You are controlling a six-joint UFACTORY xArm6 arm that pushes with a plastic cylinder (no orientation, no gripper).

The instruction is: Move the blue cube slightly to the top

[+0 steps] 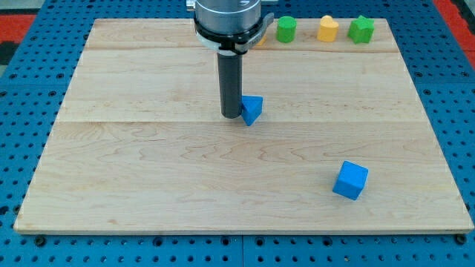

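The blue cube (350, 180) sits on the wooden board (148, 178) at the view's lower right. My tip (231, 115) rests near the board's middle, far to the upper left of the cube. A second blue block, wedge-like (252, 110), lies right against the tip's right side, partly hidden behind the rod.
Along the view's top edge stand a green cylinder (286, 30), a yellow block (327, 29) and a green star-like block (361, 30). Another yellow or orange block (261, 38) is mostly hidden behind the arm's head. Blue pegboard surrounds the board.
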